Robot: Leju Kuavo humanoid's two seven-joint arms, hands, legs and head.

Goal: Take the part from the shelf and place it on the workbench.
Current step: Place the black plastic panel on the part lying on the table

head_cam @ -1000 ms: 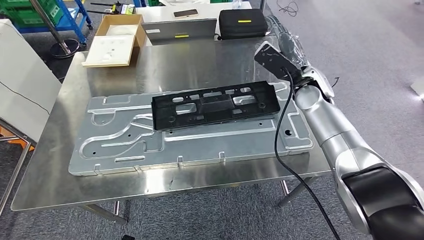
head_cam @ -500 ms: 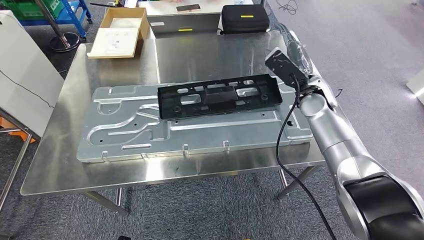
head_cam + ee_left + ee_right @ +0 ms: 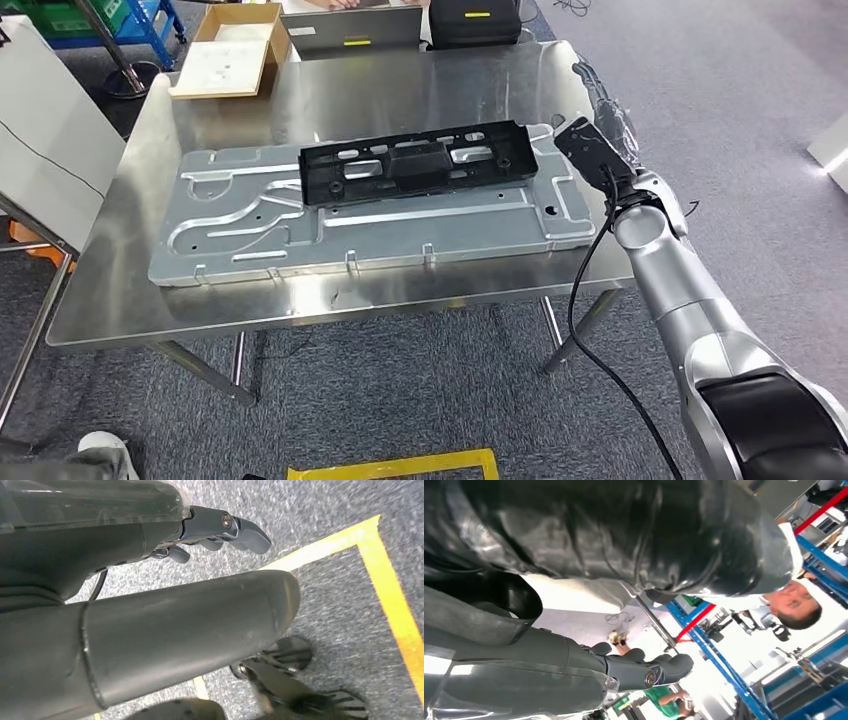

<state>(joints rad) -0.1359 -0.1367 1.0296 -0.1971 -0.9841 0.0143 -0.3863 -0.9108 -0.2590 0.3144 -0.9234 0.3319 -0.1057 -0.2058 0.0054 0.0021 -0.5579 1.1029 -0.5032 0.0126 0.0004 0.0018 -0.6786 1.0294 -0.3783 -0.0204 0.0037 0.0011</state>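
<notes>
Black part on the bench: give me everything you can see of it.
The black part is a long, flat rectangular frame, plastic by its look, with a raised rim, several slotted cutouts along its length, a solid raised block at its centre and round bosses near both ends. It lies flat on the upper half of the embossed metal plate, slightly skewed. Nothing grips it; the right robot hand hangs off its right end, apart from it.

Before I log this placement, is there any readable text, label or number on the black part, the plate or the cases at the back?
No text can be read in any view.
Black plastic part: no markings visible.
Embossed silver metal plate: none visible.
Black zip case: a yellow strip, too small to read.
Grey case: a yellow strip, too small to read.
Open cardboard box: white sheet inside with faint dots, illegible.
</notes>
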